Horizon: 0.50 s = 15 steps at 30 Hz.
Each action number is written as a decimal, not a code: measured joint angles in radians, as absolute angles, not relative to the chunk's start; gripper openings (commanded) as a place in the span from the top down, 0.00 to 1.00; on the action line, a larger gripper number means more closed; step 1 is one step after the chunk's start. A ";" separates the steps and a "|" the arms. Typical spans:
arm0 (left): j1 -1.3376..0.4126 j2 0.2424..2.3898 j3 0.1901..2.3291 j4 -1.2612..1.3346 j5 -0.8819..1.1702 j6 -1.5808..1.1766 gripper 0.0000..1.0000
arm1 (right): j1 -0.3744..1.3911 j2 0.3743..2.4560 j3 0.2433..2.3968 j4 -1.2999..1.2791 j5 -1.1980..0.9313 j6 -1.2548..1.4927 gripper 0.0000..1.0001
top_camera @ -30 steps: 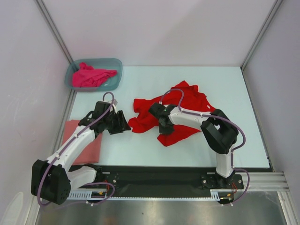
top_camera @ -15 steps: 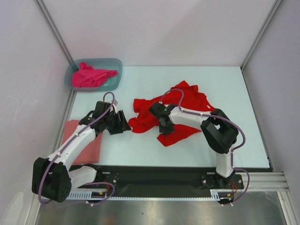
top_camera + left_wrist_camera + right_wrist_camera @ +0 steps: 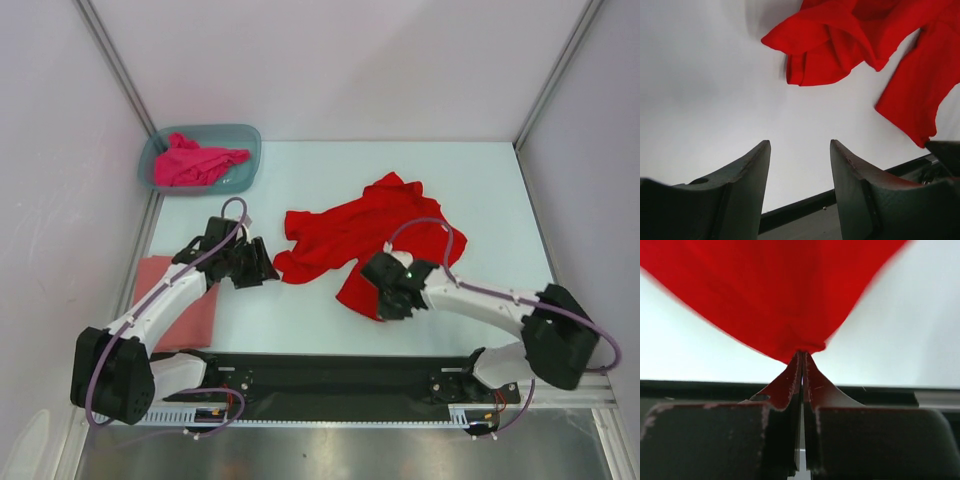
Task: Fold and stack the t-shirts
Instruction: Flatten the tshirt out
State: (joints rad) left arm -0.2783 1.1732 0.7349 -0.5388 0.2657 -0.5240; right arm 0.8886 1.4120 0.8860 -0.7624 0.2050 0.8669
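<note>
A bright red t-shirt lies crumpled in the middle of the table. My right gripper is at its near hem and shut on a pinch of the red cloth, which fans out from the closed tips of the right gripper. My left gripper stands open just left of the shirt's left sleeve, with nothing between the left gripper's fingers; the red t-shirt lies ahead of it. A salmon-pink t-shirt lies flat under the left arm. A magenta t-shirt sits bunched in the tub.
The translucent blue-grey tub stands at the back left corner. A black rail runs along the table's near edge, close to the right gripper. White walls enclose the table on three sides.
The right gripper has shut on the red shirt and moved toward the near right edge, the arm now stretched low. The shirt's near part shifted with it. The left arm barely moved.
</note>
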 measured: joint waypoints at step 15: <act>-0.276 1.177 0.724 -0.567 0.190 -0.523 0.32 | 0.931 1.069 0.656 -0.781 0.227 1.073 0.42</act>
State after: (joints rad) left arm -0.2760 1.1770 0.7238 -0.5674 0.1902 -0.5232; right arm 0.9306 1.0687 0.6563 -0.7807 0.2272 1.0729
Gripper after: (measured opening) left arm 0.680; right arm 0.584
